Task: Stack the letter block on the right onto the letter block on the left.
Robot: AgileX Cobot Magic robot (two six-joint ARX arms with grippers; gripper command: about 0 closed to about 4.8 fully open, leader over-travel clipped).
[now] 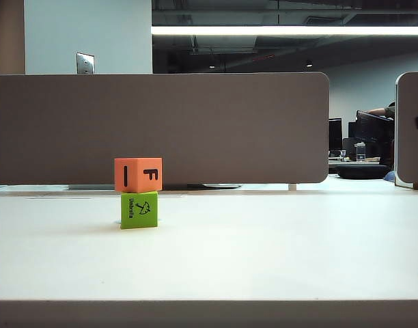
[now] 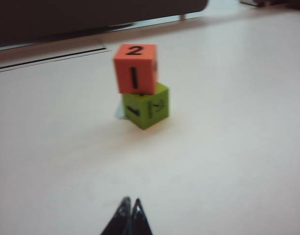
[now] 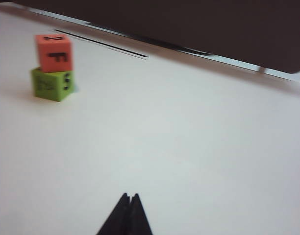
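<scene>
Orange foam letter cube (image 1: 138, 175) marked F (with a 2 on top) sits slightly askew atop the green foam "Umbrella" cube (image 1: 139, 210) on the white table (image 1: 277, 246), two blocks in all, while the left gripper (image 2: 130, 203) and right gripper (image 3: 129, 198) hover well back, fingertips together, empty.
</scene>
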